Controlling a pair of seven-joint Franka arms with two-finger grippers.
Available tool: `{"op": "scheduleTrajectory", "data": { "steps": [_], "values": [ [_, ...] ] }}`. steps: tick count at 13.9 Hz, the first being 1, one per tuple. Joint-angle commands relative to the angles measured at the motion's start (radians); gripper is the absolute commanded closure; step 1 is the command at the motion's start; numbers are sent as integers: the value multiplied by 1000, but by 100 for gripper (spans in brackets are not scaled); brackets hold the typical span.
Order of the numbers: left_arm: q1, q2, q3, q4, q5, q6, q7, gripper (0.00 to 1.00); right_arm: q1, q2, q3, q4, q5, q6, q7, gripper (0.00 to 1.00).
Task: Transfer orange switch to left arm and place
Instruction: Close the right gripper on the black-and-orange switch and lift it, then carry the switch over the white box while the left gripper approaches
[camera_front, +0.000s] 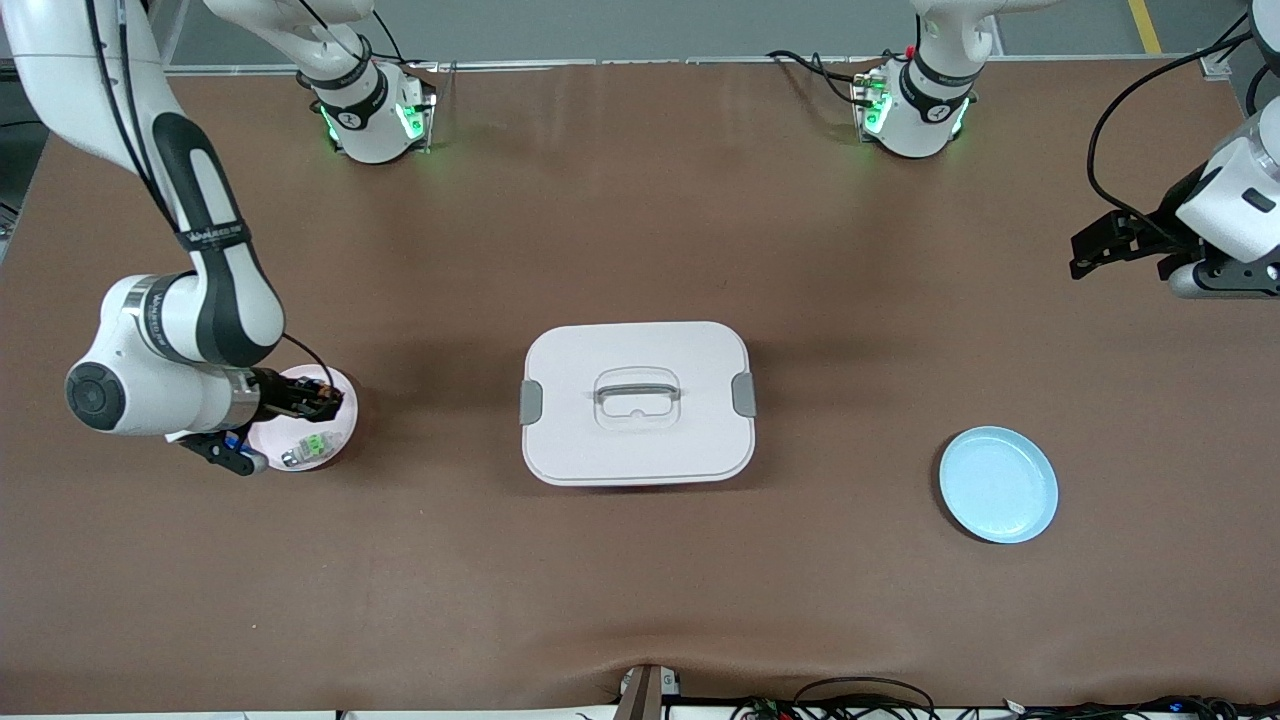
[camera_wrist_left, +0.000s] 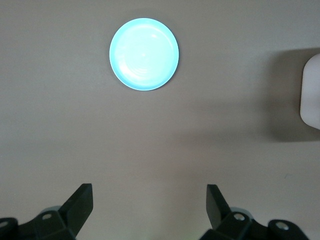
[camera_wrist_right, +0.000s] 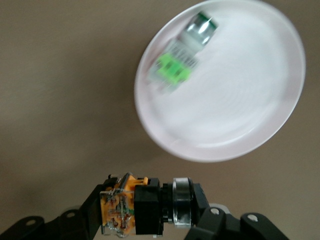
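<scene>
Nearest the front camera lies the blue plate (camera_front: 998, 484), at about four o'clock from the box (camera_front: 637, 402), toward the left arm's end of the table. The box sits mid-table, lid on, latches at its short ends. At nine o'clock from it we find the pink plate (camera_front: 335, 420), with a green and silver part (camera_front: 308, 447) lying on it. Over that plate hangs the right gripper (camera_front: 322, 398), its jaws clamped on the orange switch (camera_wrist_right: 145, 205), which the right wrist view shows lifted clear of the plate. Up at two o'clock from the box waits the left gripper (camera_wrist_left: 149, 200), its jaws spread wide with nothing between them, over bare table.

We judge the step in hand to be carrying the switch to a handover. To do it well, we would keep the grip firm, rise high enough to pass the box lid and handle, and leave one end of the switch exposed for the left gripper to take.
</scene>
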Motion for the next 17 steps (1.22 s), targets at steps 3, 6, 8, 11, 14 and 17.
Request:
{"op": "scheduleTrajectory", "data": {
  "steps": [3,6,8,11,14,17],
  "values": [
    [4,7,0,11,-18,-17,19,0,51,-15,-4,85,246,-130,192,100],
    [3,7,-2,10,-93,-36,4,0,96,-32,-3,109,316,-142,328,100],
    [4,3,0,-1,-160,-38,1,0,152,-32,-3,161,320,-156,452,100],
    [12,-10,0,-23,-257,-38,1,0,223,-28,-3,244,358,-156,611,100],
    [52,-59,0,-90,-396,-17,2,0,281,-21,-4,319,447,-153,785,100],
    [59,-131,-2,-202,-504,87,1,0,362,17,-4,414,452,-141,982,100]
  ]
}}
